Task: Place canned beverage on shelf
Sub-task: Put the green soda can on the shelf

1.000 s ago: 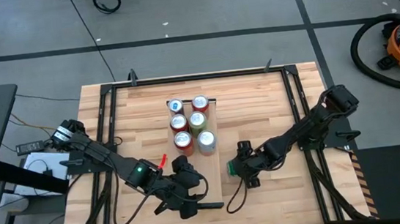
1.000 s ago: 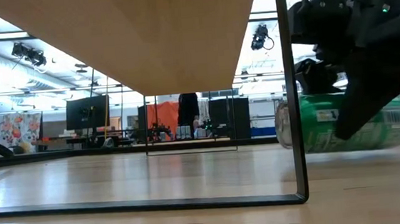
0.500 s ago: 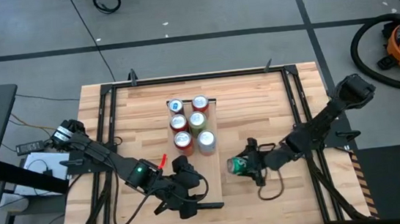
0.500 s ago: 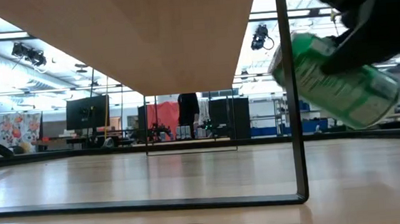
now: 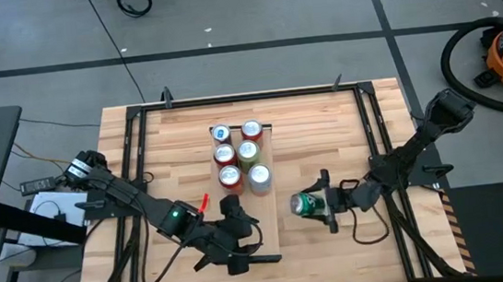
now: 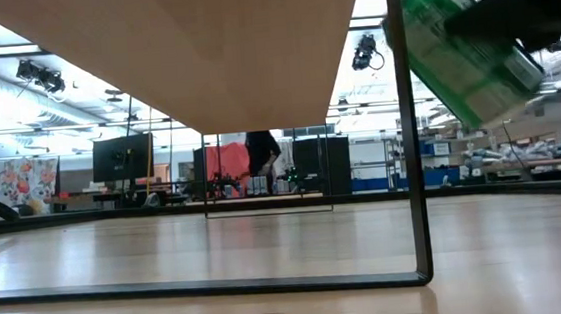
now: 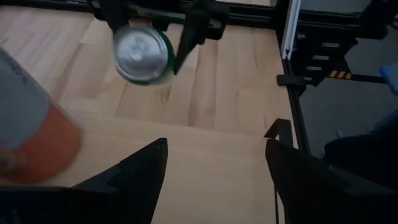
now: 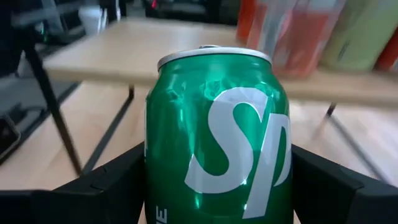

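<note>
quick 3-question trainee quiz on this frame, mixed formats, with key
1. True or false: the green can is standing on the table.
2. Which gripper holds the green can? A) left B) right C) neither
3. Fill in: counting from above, the shelf carries ___ cans.

Key:
1. False. It is lifted clear, tilted, beside the shelf.
2. B. The right gripper has it between its fingers; the left gripper waits by the shelf's near end.
3. Six.

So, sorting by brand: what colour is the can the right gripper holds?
Green can with white lettering, clearest in the right wrist view.
</note>
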`<state>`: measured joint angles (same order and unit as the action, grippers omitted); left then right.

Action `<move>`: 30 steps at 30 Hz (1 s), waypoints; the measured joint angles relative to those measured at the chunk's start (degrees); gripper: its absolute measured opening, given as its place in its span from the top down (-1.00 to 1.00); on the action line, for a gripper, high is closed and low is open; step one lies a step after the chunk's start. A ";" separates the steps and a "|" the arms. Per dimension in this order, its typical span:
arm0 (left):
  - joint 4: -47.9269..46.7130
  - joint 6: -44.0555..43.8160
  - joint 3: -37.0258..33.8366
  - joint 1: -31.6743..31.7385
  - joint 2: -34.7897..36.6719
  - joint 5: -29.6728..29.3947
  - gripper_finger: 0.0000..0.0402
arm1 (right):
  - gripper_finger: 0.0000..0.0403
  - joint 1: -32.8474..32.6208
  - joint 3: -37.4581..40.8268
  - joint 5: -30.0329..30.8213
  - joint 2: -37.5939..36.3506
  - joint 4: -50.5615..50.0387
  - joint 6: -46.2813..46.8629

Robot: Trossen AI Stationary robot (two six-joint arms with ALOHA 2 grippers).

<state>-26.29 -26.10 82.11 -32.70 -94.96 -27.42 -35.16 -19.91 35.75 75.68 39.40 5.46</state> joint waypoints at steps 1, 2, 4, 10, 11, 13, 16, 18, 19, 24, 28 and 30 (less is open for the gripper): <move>0.03 -0.06 -0.01 -0.09 0.00 -0.01 -0.41 | -0.61 0.00 0.21 0.65 0.00 2.05 -1.44; 0.01 -0.10 0.01 -0.27 0.00 -0.06 -0.41 | -0.61 0.04 0.31 0.87 0.00 3.67 -2.81; 0.28 -0.22 -0.01 -0.78 0.00 -0.79 -0.41 | -0.61 -0.14 0.32 0.93 0.00 5.67 -4.80; 2.36 -0.05 0.01 -1.67 -0.50 -4.74 -0.41 | -0.61 -1.90 0.32 0.93 0.00 7.78 -5.90; 2.30 0.14 0.01 -1.70 -0.65 -4.97 -0.41 | -0.61 -2.08 0.34 1.24 0.02 8.48 -6.60; 2.08 0.01 -0.03 -1.70 -0.70 -5.16 -0.41 | -0.61 -2.40 0.34 1.79 0.02 10.23 -7.79; 2.38 -0.75 -0.01 -1.67 -0.68 -5.40 -0.41 | -0.61 -2.97 0.34 1.89 0.02 12.43 -8.66; 2.32 -0.76 -0.01 -1.67 -0.68 -5.40 -0.41 | -0.61 -3.34 0.34 1.74 0.02 12.48 -8.67; 2.36 -0.76 -0.01 -1.70 -0.68 -5.40 -0.41 | -0.61 -3.54 0.34 1.74 0.07 12.50 -8.73; 2.34 -0.44 -0.01 -1.67 -0.68 -5.39 -0.41 | -0.61 -3.81 0.34 1.72 0.07 14.81 -10.08; 2.32 -0.26 -0.01 -1.67 -0.68 -5.38 -0.41 | -0.61 -3.80 0.34 0.61 0.09 14.77 -10.17; 2.28 -0.06 -0.01 -1.67 -0.68 -5.38 -0.41 | -0.61 -3.80 0.34 0.43 0.09 14.73 -10.20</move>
<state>-24.01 -26.16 82.11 -34.37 -95.64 -32.80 -38.96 -19.57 36.18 75.77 54.13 -4.73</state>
